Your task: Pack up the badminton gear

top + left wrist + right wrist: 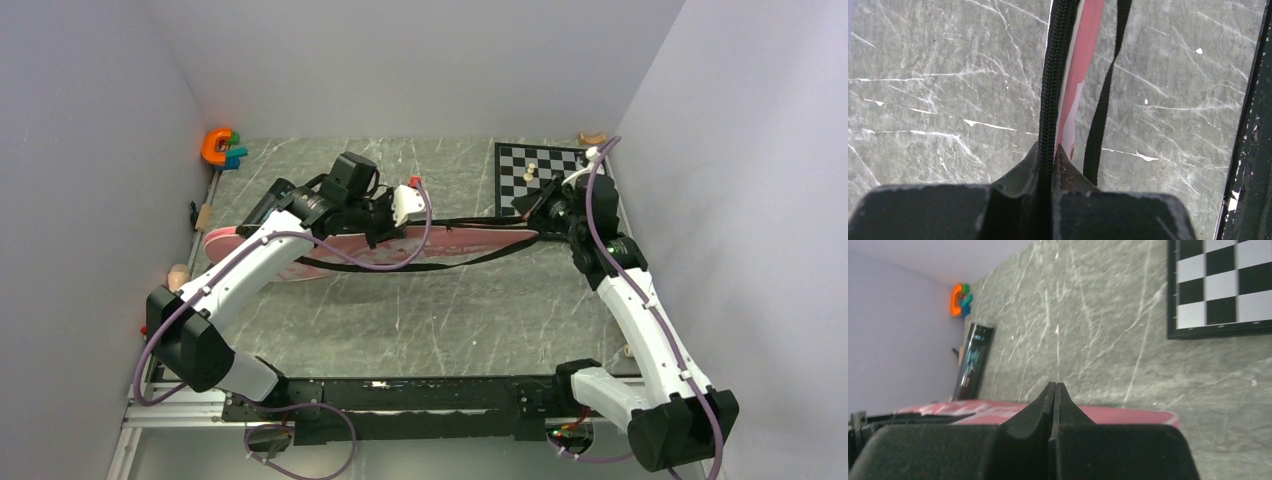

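Two arms, one step, likely zipping the long pink fabric racket bag (470, 243), which is held up on edge above the table (430, 320). Pull along the track, bag taut, black strap (1103, 100) clear. Left gripper (1048, 150) is clamped on the black zipper edge (1050, 75). Right gripper (1054, 387) is at the bag's right end, fingers together; any hold indiscernible.

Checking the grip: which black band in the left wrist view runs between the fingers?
The toothed zipper, pinched in the left gripper; the flat strap passes outside it, beyond the pink bag.
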{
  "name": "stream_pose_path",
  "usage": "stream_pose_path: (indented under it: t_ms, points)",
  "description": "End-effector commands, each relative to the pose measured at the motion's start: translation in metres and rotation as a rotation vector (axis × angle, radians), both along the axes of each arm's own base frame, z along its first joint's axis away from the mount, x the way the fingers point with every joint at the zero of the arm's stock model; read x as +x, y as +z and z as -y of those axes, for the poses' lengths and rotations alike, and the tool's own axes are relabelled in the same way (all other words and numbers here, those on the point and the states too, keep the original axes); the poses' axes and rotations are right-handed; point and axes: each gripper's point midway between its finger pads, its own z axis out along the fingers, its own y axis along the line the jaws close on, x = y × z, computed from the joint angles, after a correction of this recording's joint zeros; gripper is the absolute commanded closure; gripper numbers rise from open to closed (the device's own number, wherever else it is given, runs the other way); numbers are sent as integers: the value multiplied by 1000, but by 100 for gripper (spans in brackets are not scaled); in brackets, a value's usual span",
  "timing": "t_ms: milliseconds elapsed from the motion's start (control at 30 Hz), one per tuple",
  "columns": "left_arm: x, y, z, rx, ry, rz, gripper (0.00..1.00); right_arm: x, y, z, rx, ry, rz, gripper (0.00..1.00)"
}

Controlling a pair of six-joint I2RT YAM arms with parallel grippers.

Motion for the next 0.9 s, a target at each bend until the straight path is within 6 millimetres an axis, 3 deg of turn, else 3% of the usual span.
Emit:
stream_pose_path:
  t_ms: [0,100,200,367,467,633,667,700,767,867]
  points:
    - [6,41,10,-100,-29,124,100,-7,12,-20,0,29,50,98]
    - [6,41,12,-100,-33,118,100,-13,9,-19,-5,17,42,98]
    - [5,37,12,-96,-38,112,100,-15,41,-8,-45,-20,98,95]
    - [7,28,10,-77,-25,111,100,-27,100,2,-73,-33,197,58]
    - [10,26,9,-67,-7,117,100,-38,112,-9,-26,25,217,51]
    - [12,28,10,-66,-3,119,100,-60,89,-40,104,192,177,45]
    - [13,29,10,-68,-3,118,100,-69,75,-52,144,263,158,39]
    - [13,30,11,-70,-4,117,100,-76,78,-61,186,320,180,27]
    - [13,32,11,-72,-3,114,100,-86,63,-74,257,401,177,9]
    - [13,35,14,-86,-5,106,100,-95,49,-82,313,444,179,3]
